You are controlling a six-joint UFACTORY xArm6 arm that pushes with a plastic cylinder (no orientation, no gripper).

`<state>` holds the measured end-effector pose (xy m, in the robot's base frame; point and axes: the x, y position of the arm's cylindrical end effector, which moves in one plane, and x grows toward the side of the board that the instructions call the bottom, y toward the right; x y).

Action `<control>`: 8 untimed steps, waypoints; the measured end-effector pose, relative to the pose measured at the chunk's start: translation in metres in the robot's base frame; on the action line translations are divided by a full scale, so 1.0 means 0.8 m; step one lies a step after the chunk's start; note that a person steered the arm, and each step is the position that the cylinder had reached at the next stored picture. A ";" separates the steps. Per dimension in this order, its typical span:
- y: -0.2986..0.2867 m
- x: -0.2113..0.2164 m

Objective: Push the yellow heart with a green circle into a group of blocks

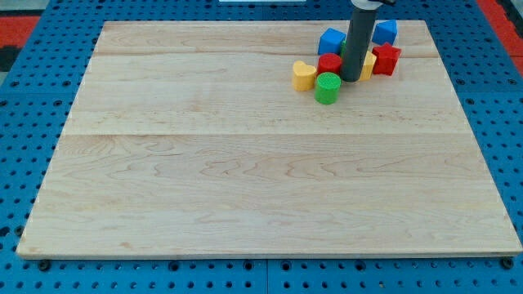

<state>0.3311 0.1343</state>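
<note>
My tip (351,78) rests on the wooden worktop (245,180), inside the cluster of blocks near the view's top right. I carry no claw, only this straight dark rod, so nothing is gripped and there is no opening to report. The yellow heart (304,75) lies at about nine o'clock from my tip, near but apart from it. The green circle (328,87) sits at roughly eight o'clock, just beside my tip and touching the heart's right side. I count two blue blocks (331,40) (385,32), two red blocks (330,63) (386,60), one green circle, one yellow heart, a second yellow block (369,64) partly hidden, and a second green block mostly hidden behind my rod.
</note>
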 end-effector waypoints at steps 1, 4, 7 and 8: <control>-0.003 0.078; -0.083 0.021; -0.127 -0.003; -0.126 -0.003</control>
